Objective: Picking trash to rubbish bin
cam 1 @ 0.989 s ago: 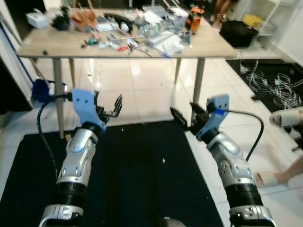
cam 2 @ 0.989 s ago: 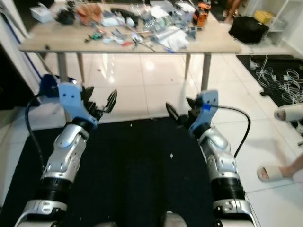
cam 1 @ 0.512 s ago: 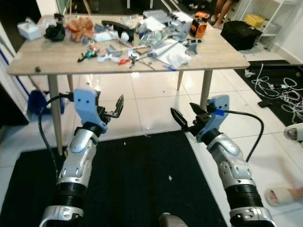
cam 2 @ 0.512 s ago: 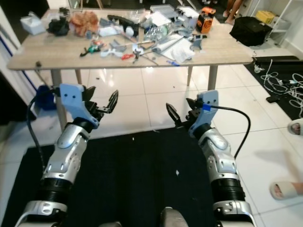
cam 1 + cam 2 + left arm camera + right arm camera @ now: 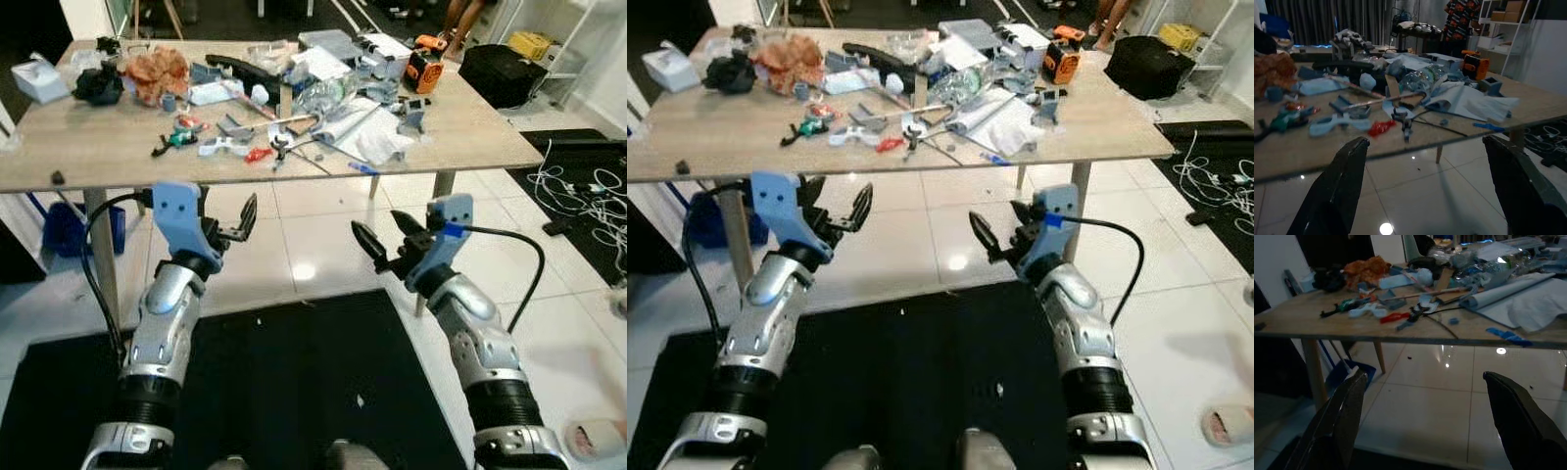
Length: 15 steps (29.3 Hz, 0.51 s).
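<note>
Trash is found scattered over a wooden table (image 5: 98,157) standing on a white tiled floor (image 5: 294,225). A crumpled orange-brown wad (image 5: 149,69) is seen near the far left corner, just beside a black bundle (image 5: 98,84) and a pale box (image 5: 39,78) at the left edge. White paper sheets (image 5: 367,132) are spread toward the right near edge, with a clear plastic bottle (image 5: 323,96) lying behind them. A scrap of crumpled blue plastic (image 5: 361,167) is placed close to the near edge. Small tools, among them a red-handled item (image 5: 257,155) and a green-handled item (image 5: 174,140), are strewn across the middle. An orange and black device (image 5: 424,70) is set at the far right part of the table. No rubbish bin can be identified.

The left tool (image 5: 238,220) is held raised in front of the near edge of the table, its two black fingers spread apart and nothing gripped between them. The right tool (image 5: 384,243) is held likewise at the same height, fingers spread wide and nothing held. Both are well apart from the table top and from each other.

A black mat (image 5: 294,392) is laid on the floor under the arms. A blue object (image 5: 59,225) is noted beneath the left side of the table. White cables (image 5: 588,186) are piled on the floor at the right, and a black bag (image 5: 500,69) is placed beyond the right edge of the table.
</note>
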Tool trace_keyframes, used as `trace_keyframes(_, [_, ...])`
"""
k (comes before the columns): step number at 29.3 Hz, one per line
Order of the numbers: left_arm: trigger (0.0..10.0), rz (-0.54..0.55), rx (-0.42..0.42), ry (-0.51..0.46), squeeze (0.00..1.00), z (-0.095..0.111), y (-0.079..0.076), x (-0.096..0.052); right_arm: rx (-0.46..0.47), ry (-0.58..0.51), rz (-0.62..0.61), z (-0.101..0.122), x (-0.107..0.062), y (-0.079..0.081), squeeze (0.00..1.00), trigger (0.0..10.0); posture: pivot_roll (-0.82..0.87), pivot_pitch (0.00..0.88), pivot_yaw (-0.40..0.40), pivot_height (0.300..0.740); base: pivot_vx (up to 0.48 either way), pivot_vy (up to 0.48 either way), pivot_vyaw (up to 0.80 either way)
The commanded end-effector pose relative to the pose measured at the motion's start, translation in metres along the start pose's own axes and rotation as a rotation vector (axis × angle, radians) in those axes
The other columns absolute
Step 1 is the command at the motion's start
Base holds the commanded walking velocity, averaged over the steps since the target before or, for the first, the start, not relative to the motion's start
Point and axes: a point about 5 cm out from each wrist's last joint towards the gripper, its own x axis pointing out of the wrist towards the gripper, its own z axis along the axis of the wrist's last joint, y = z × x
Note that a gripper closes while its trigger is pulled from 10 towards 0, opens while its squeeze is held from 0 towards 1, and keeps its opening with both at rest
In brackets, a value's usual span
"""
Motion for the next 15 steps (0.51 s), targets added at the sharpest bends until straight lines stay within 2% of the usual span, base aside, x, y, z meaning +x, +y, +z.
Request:
trace_keyframes(1, [10.0,-0.011,0.001,0.009,0.0,-0.002,-0.002,0.0,0.012,0.0,-0.02,0.001,-0.002,-0.004,0.0,10.0,-0.08,0.0,-0.03,0.74,0.416,0.0,0.0])
trace_keyframes(8, [10.0,-0.015,0.0,0.003,0.0,-0.001,-0.002,0.0,0.019,-0.006,-0.045,0.004,-0.002,-0.01,0.0,10.0,-0.08,0.0,-0.03,0.74,0.418,0.0,0.0])
trace_keyframes(15, [10.0,-0.067,0.01,-0.011,0.0,0.002,-0.006,-0.001,0.028,-0.028,-0.089,0.011,-0.004,-0.024,0.0,10.0,-0.08,0.0,-0.03,0.74,0.417,0.0,0.0])
